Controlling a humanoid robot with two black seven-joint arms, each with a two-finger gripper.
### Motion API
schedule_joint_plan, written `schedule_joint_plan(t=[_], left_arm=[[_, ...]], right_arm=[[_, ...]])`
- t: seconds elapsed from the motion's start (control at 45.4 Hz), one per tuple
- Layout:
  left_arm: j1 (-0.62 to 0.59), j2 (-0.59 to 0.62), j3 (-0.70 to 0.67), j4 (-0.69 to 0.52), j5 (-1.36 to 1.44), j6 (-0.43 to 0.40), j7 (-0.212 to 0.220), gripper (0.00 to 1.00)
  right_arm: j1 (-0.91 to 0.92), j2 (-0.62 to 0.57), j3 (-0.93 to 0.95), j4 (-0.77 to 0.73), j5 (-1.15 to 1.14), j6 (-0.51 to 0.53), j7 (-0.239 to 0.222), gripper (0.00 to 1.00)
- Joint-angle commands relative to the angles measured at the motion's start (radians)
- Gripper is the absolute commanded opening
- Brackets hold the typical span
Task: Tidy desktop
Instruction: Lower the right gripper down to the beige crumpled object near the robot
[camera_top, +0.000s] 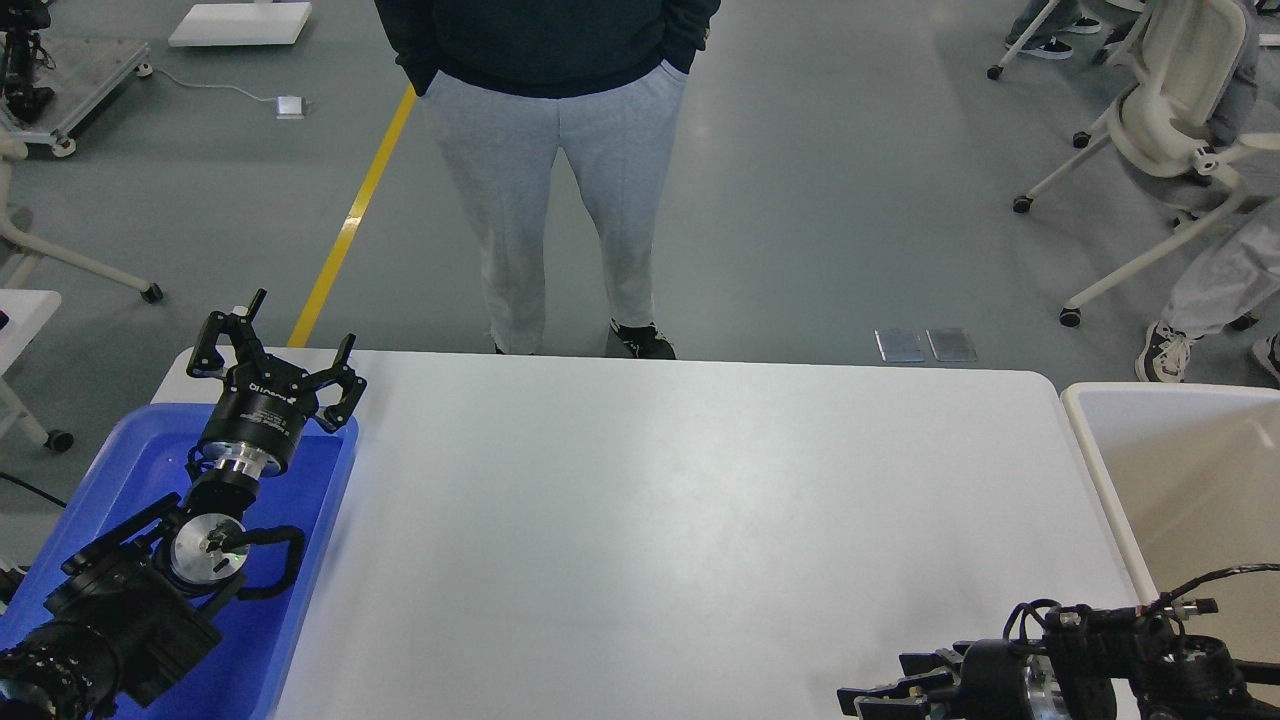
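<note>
Large white smooth rounded-corner bench (660, 520) looks bare; left hand (285, 345) spread wide, empty, above blue plastic tray (310, 560) (likely post-drop); right hand (880, 695) state unclear.

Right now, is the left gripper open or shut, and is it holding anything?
Open and empty: the left gripper has its fingers spread apart above the far end of the blue tray, with nothing between them.

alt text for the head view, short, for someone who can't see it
A white desktop lies bare between a blue tray on the left and an off-white bin on the right. The left gripper is open above the tray; the right gripper sits low near the bin. A person stands behind.
</note>
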Motion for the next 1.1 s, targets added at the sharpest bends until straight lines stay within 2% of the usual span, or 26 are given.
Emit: schedule_joint_plan(t=[0.0,0.529,0.926,1.036,1.08], left_arm=[[0.0,-0.001,0.0,0.0,0.0,-0.001,0.0,1.0],[0.0,-0.001,0.0,0.0,0.0,-0.001,0.0,1.0],[0.0,-0.001,0.0,0.0,0.0,-0.001,0.0,1.0],[0.0,0.001,0.0,0.0,0.0,-0.001,0.0,1.0],[0.0,0.001,0.0,0.0,0.0,-0.001,0.0,1.0]], right_arm=[[-0.036,0.027,0.009,-0.053,-0.075,-0.084,0.014,0.98],[-0.071,0.017,-0.051,-0.125,-0.182,-0.173,0.072,0.99],[-0.069,0.032,-0.175,-0.195,-0.182,-0.347,0.084,0.99],[-0.069,0.053,-0.177,-0.215,-0.179,-0.393,0.084,0.96],[-0.069,0.06,-0.177,-0.226,-0.172,-0.405,0.086,0.88]])
